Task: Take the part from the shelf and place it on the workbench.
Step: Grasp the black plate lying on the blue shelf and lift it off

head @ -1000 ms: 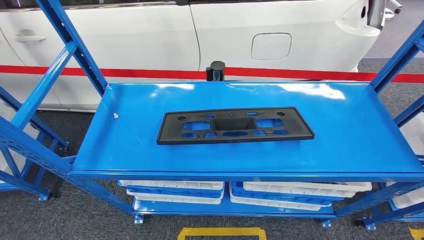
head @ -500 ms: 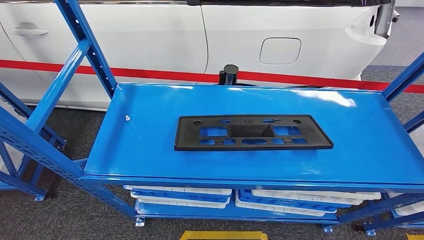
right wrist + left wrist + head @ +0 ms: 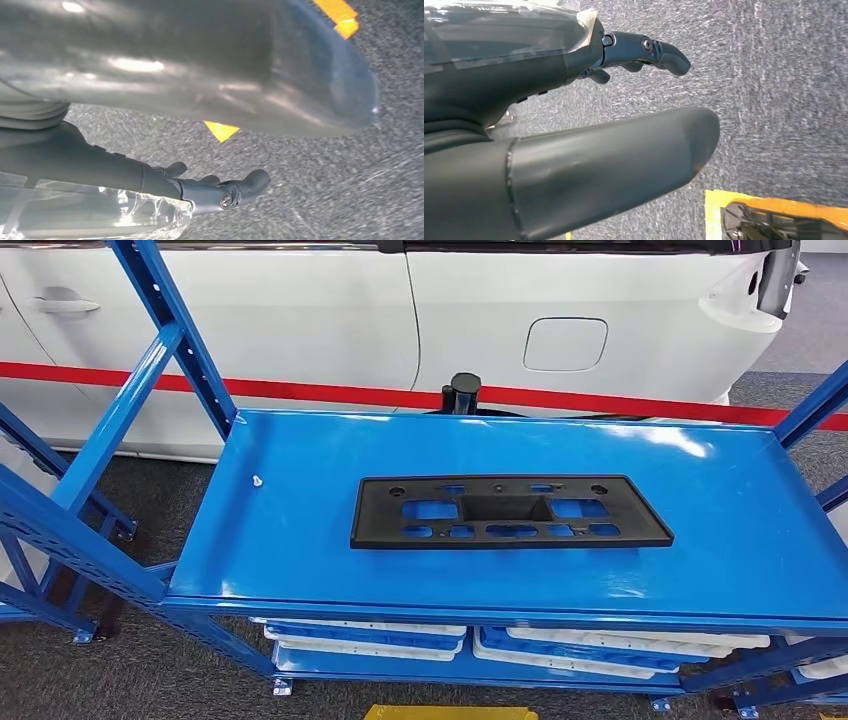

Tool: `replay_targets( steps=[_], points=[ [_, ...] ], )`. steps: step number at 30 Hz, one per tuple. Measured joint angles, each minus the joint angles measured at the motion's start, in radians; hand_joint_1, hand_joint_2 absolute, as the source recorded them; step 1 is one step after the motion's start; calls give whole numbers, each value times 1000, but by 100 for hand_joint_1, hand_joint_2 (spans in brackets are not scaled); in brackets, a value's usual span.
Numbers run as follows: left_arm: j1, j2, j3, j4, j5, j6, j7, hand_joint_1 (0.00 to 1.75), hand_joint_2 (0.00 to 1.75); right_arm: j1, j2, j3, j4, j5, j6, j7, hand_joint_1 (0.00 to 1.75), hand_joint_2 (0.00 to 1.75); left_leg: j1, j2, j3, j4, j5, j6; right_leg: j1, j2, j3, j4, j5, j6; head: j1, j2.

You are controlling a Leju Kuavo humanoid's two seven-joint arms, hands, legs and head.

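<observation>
A black plastic mounting plate point(image 3: 510, 512), pierced with rectangular cut-outs, lies flat near the middle of the blue shelf point(image 3: 300, 540), untouched, with a white car point(image 3: 300, 320) parked behind a red barrier strip. The left robot hand point(image 3: 574, 150) hangs over grey carpet, thumb and fingers apart and holding nothing; the right robot hand point(image 3: 200, 150) hangs likewise, spread and empty. The task looks barely begun: reaching, lifting and carrying the part to the bench all remain. White trays point(image 3: 360, 640) sit stacked on the lower level.
</observation>
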Motion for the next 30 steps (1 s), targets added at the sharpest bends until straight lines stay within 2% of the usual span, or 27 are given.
replay_targets(
  steps=[1,2,4,6,8,10,11,12,13,15,16,17,18,20,21,22,23,25,26,27,28,29,30],
  points=[
    [0,0,0,0,0,0,0,0,0,0,0,0,0,0,0,0,0,0,-1,-1,2,0,-4,-6,3,1,24,-47,23,-4,0,0],
    [0,0,0,0,0,0,0,0,0,0,0,0,0,0,0,0,0,0,-2,-2,4,2,-6,-12,5,2,37,-71,33,-11,0,0],
    [0,0,0,0,0,0,0,0,0,0,1,-1,0,0,0,0,0,0,-4,-3,9,2,-5,-24,8,4,38,-75,36,-27,-2,0],
    [-1,1,0,0,-1,-1,1,0,0,-1,2,-1,0,1,0,1,0,0,-2,-1,8,12,-19,-36,1,4,37,-79,37,-39,-4,0],
    [-1,1,0,0,-3,-1,4,0,0,0,2,-1,0,3,0,5,0,0,1,1,-22,84,-75,-47,-3,3,34,-82,41,-54,-8,0],
    [-1,0,0,0,-7,-2,8,0,0,1,2,-1,0,5,0,11,0,0,3,2,-80,215,-143,-54,2,0,26,-82,45,-66,-12,0],
    [-1,1,0,0,-8,-2,11,0,0,2,2,-1,0,5,0,13,0,0,3,2,-101,263,-158,-55,4,0,22,-82,47,-69,-12,0],
    [-1,1,0,0,-10,-2,12,0,0,3,2,-1,0,4,0,15,0,0,3,2,-105,277,-152,-54,6,-1,20,-81,49,-71,-13,0],
    [-1,1,0,0,-10,-2,14,0,0,5,3,-1,0,4,0,17,0,0,3,2,-89,251,-126,-52,8,-1,18,-81,50,-73,-13,0],
    [-5,2,-1,0,-12,-4,17,0,0,7,4,-1,0,0,0,20,0,0,2,2,-13,116,-60,-41,10,0,18,-81,54,-72,-15,0],
    [-7,3,-1,0,-13,-4,20,0,0,8,5,-1,0,-2,0,20,0,0,0,2,23,52,-39,-35,13,0,17,-81,56,-68,-16,0],
    [-10,4,-1,0,-14,-5,23,0,0,8,6,-2,0,-4,0,20,0,0,-3,2,45,9,-28,-30,15,0,16,-81,60,-64,-16,0],
    [-11,5,-1,0,-14,-5,25,0,0,7,7,-2,0,-6,0,20,0,0,-6,2,52,-10,-27,-27,15,0,14,-81,65,-58,-17,0],
    [-11,5,-1,0,-11,-2,26,0,0,7,7,-3,1,-6,-1,22,0,0,-8,3,47,-19,-16,-18,15,-1,11,-83,72,-46,-18,0],
    [-11,6,-1,1,-8,1,27,0,0,7,8,-3,1,-2,-1,28,0,0,-6,5,42,-27,-7,-12,15,-1,6,-78,67,-43,-18,0],
    [-10,6,-1,1,-4,4,27,0,0,7,8,-2,2,3,-1,38,0,0,-3,7,37,-34,3,-4,15,0,-3,-60,49,-42,-18,0],
    [-10,7,0,1,-1,7,27,0,0,6,8,-2,3,9,-1,50,0,0,0,9,29,-40,13,2,15,0,-19,-21,19,-44,-17,0],
    [-8,10,0,1,3,9,26,0,0,6,7,-1,6,16,-2,69,0,0,0,12,9,-40,29,5,13,0,-61,102,-55,-48,-17,0],
    [-7,11,0,2,5,10,25,0,0,6,7,0,7,18,-3,75,0,0,1,14,-2,-40,37,4,11,0,-74,157,-79,-43,-17,0],
    [-6,11,0,2,6,10,24,0,0,7,8,0,10,19,-5,79,0,0,2,15,-12,-39,44,1,9,0,-70,181,-86,-34,-17,0],
    [-5,12,0,2,7,10,24,0,0,8,9,1,12,20,-6,82,0,0,3,16,-20,-39,51,-3,7,0,-46,165,-76,-22,-17,0],
    [-5,12,0,2,7,10,23,0,0,8,9,1,14,21,-7,83,0,0,6,16,-25,-38,57,-8,3,0,-2,109,-55,-8,-17,0],
    [-5,12,0,2,7,10,23,0,0,7,9,2,15,21,-7,84,0,0,7,16,-29,-35,62,-13,-2,0,52,29,-37,2,-17,0]
  ],
)
